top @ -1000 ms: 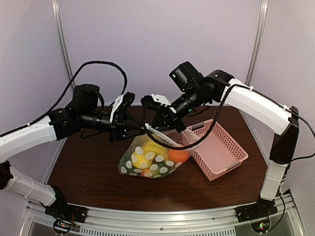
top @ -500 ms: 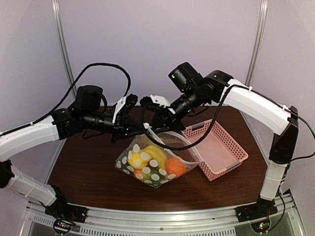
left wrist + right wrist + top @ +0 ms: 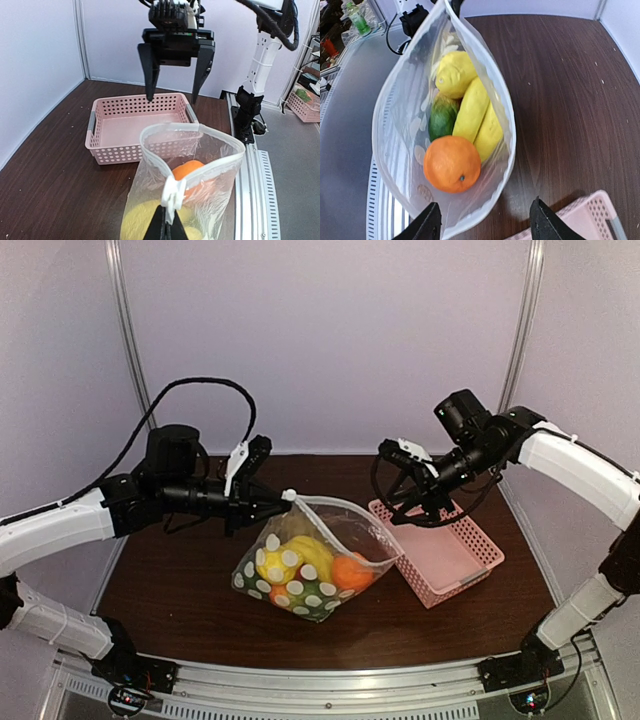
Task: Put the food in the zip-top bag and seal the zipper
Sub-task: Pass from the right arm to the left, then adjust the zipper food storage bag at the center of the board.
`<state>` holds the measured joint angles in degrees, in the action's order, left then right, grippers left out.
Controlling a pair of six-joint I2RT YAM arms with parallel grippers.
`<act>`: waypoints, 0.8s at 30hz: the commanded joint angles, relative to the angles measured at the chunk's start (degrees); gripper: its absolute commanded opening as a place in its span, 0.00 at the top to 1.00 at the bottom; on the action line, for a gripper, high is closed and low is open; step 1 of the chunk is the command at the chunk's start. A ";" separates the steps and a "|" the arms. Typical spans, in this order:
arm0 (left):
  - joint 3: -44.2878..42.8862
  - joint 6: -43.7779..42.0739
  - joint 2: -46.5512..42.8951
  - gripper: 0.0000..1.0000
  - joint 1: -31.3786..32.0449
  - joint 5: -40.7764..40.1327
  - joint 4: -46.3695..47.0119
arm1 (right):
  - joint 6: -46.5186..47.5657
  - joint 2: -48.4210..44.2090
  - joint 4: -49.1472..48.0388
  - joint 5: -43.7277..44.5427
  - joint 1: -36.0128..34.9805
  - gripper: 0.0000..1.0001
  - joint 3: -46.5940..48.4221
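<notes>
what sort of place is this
Probably a robot lab booth: two white robot arms at a dark wooden table, plain lilac partition walls, toy fruit in a clear polka-dot plastic bag.

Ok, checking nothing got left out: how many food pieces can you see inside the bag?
At least 5, all in the bag: orange, green vegetable touching it, banana bunch alongside, lemon beyond them, a smaller orange piece low in the bag. More may be hidden beneath.
</notes>
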<state>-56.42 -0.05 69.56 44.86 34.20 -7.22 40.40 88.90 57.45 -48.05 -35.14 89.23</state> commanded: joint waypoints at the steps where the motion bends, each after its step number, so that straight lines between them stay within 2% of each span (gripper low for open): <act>1: 1.75 2.61 -1.37 1.00 0.31 -3.55 4.81 | -2.60 -7.37 -4.69 1.26 4.52 0.36 -10.93; 5: 2.53 2.91 -2.05 1.00 0.31 -4.24 5.63 | -1.50 -10.19 -5.86 1.93 5.52 0.34 -17.72; 11: 2.61 3.09 -3.22 1.00 0.31 -5.14 5.74 | 0.39 -8.16 -7.10 1.87 5.38 0.35 -21.87; 24: 3.48 3.87 -4.16 1.00 0.31 -6.42 5.88 | -3.46 -4.89 -12.87 0.99 1.91 0.47 -21.11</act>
<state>-53.67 3.18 66.94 44.86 28.60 -4.67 38.52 81.56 46.83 -46.89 -32.77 66.43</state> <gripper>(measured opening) 0.005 0.549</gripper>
